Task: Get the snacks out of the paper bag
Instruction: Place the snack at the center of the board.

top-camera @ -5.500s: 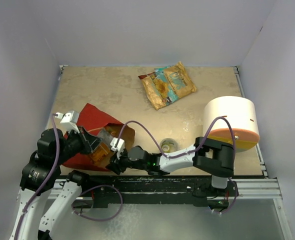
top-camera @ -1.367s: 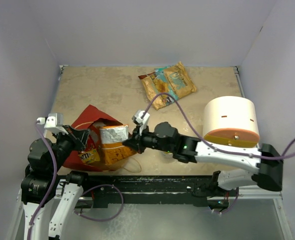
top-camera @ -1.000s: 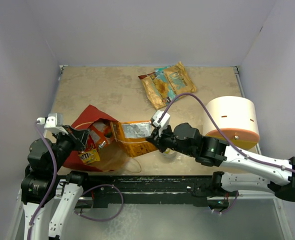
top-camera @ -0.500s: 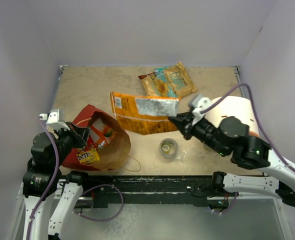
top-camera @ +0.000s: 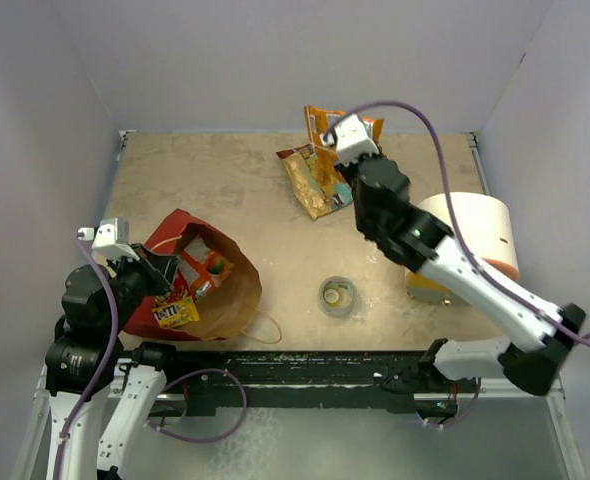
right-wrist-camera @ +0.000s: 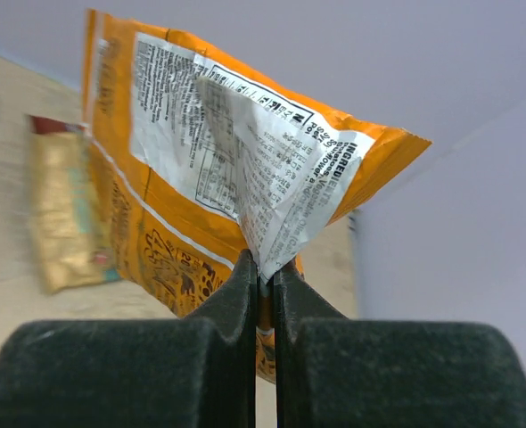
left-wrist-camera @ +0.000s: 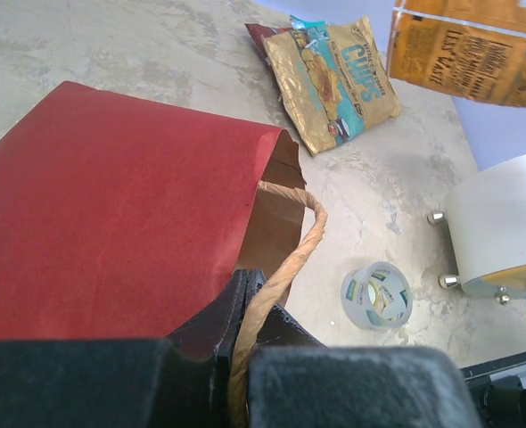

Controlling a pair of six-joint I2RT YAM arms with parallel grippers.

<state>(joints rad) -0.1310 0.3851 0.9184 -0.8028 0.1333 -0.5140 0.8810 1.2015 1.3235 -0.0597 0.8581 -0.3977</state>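
**Right gripper** [right-wrist-camera: 261, 272]: clenched on a fold of the orange packet [right-wrist-camera: 192, 178]. The packet hangs clear of the table [top-camera: 225, 180], well apart from the bag [top-camera: 180, 228], beyond it and to its right, close to the far wall.

**Left gripper** [left-wrist-camera: 245, 299]: clamped on the bag's rim, where the rope handle [left-wrist-camera: 290, 250] runs between its fingers.

**Bag:** lies on its side, red face up, mouth open toward the right.
- One red-yellow packet [top-camera: 207, 262] sits inside the mouth.
- A yellow packet [top-camera: 172, 313] shows at the near edge of the mouth.

**Other items:**
- Gold packet [left-wrist-camera: 334, 80]: flat on the table, well beyond the bag and to its right.
- Tape roll [top-camera: 337, 296]: near the bag's mouth, on its right.
- Cylinder [top-camera: 475, 235]: well apart from the bag, further right.
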